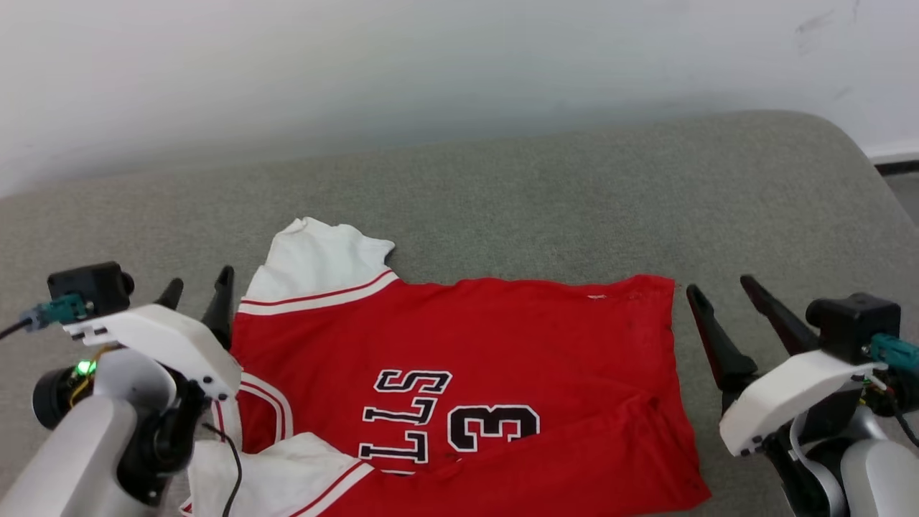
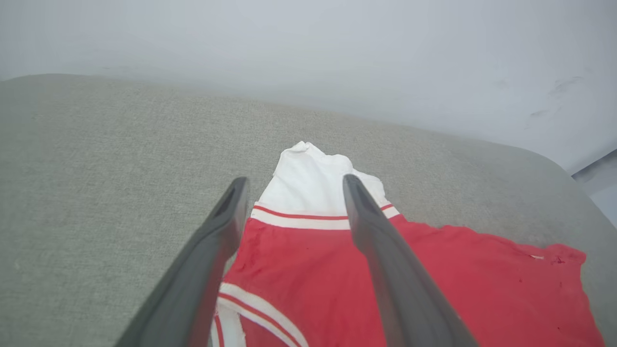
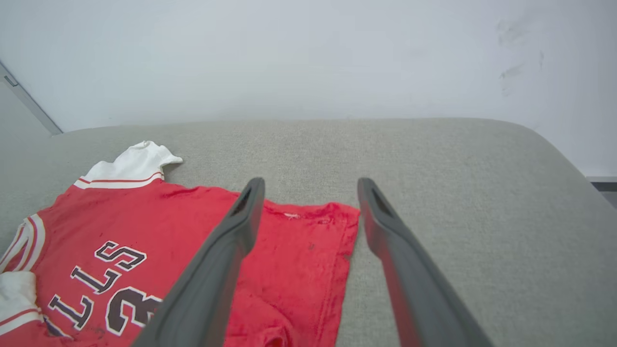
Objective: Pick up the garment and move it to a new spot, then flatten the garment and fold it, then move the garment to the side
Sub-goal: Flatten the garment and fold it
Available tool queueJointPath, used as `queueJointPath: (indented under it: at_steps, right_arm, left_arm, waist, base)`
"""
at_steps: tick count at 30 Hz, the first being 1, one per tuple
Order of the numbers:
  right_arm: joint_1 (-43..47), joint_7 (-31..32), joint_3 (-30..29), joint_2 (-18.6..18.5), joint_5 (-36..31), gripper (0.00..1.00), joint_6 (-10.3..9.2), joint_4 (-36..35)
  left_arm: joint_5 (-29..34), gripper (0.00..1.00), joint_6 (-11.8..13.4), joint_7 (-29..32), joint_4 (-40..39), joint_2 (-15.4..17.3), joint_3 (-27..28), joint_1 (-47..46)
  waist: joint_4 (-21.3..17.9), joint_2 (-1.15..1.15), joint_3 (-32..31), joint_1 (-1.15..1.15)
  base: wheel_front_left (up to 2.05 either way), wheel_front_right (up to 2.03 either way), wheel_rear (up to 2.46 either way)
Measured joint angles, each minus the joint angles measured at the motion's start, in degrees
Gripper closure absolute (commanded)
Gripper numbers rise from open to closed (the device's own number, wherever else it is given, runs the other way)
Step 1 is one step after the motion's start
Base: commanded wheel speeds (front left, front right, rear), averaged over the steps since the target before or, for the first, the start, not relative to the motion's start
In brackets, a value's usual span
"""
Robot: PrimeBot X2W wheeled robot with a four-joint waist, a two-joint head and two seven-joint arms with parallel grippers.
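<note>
Jersey (image 1: 459, 337) lies spread on the grey surface (image 1: 574, 201), right between the two sets of fingers. Left fingers (image 1: 221, 301) are wide and empty, with the white sleeve (image 2: 313, 185) just past their tips. Right fingers (image 1: 712, 337) are wide and empty too, the red hem edge just beside them.

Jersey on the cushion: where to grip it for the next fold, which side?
On the jersey, probably the far edge's two ends: left gripper on the far white sleeve from the left, right gripper on the far hem corner from the right. Both lie flat and exposed, just ahead of each open gripper.
</note>
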Motion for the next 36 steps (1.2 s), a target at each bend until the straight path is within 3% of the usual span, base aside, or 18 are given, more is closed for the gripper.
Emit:
queueJointPath:
  at_steps: [5, 8, 17, 22, 28, 29, 31, 36]
  right_arm:
    - [-4.0, -4.6, 0.7, 1.8, -1.8, 0.0, 0.0, -2.3]
    - [-6.8, -6.2, 1.1, 2.7, -2.1, 0.0, 0.0, -3.5]
    - [-11.1, -9.0, 2.1, 5.1, -2.0, 0.0, 0.0, -3.1]
    - [-11.7, -10.1, 3.1, 5.8, -1.0, 0.0, 0.0, -0.7]
    - [-11.9, -10.5, 3.8, 6.0, 0.5, 0.0, 0.0, 1.0]
    - [-12.0, -10.4, 3.8, 6.1, 0.9, 0.0, 0.0, 1.2]
    - [-12.0, -10.3, 3.6, 6.1, 1.3, 0.0, 0.0, 1.6]
    - [-12.8, -8.3, 2.4, 6.2, 3.0, 0.0, 0.0, 2.8]
  left_arm:
    - [0.6, 0.0, -1.3, 2.3, 1.4, 2.0, 0.7, -7.3]
    - [0.0, 0.0, -2.9, 6.6, 3.1, 4.1, 0.6, -12.4]
    - [-1.9, 0.0, -8.2, 26.8, 10.8, 10.0, -3.3, -27.3]
    - [-1.7, 0.0, -8.2, 37.4, 15.8, 12.3, -6.4, -31.6]
    - [-0.3, 0.0, -7.2, 44.4, 18.2, 14.4, -8.3, -35.2]
    - [-0.5, 0.46, -7.0, 45.2, 18.5, 14.3, -8.4, -35.4]
    - [-0.8, 1.0, -6.7, 45.3, 18.8, 14.0, -8.3, -35.5]
    - [-0.6, 1.0, -6.8, 40.6, 20.4, 11.9, -8.1, -35.3]
  waist:
    - [-2.3, 0.0, 4.7, 0.01]
    - [-3.9, 0.0, 8.1, 0.01]
    - [-9.4, 0.0, 18.1, 0.02]
    - [-12.5, 0.0, 22.0, 0.02]
    - [-15.0, 0.0, 24.8, 0.01]
    - [-15.1, 0.0, 25.0, -0.01]
    - [-15.1, 0.0, 25.2, -0.01]
    - [-14.0, 0.0, 24.7, 0.0]
  base:
    - [0.0, 0.0, 0.0]
    - [0.0, 0.0, 0.0]
    - [0.0, 0.0, 0.0]
    - [0.0, 0.0, 0.0]
    - [0.0, 0.0, 0.0]
    - [0.0, 0.0, 0.0]
    - [0.0, 0.0, 0.0]
    - [0.0, 0.0, 0.0]
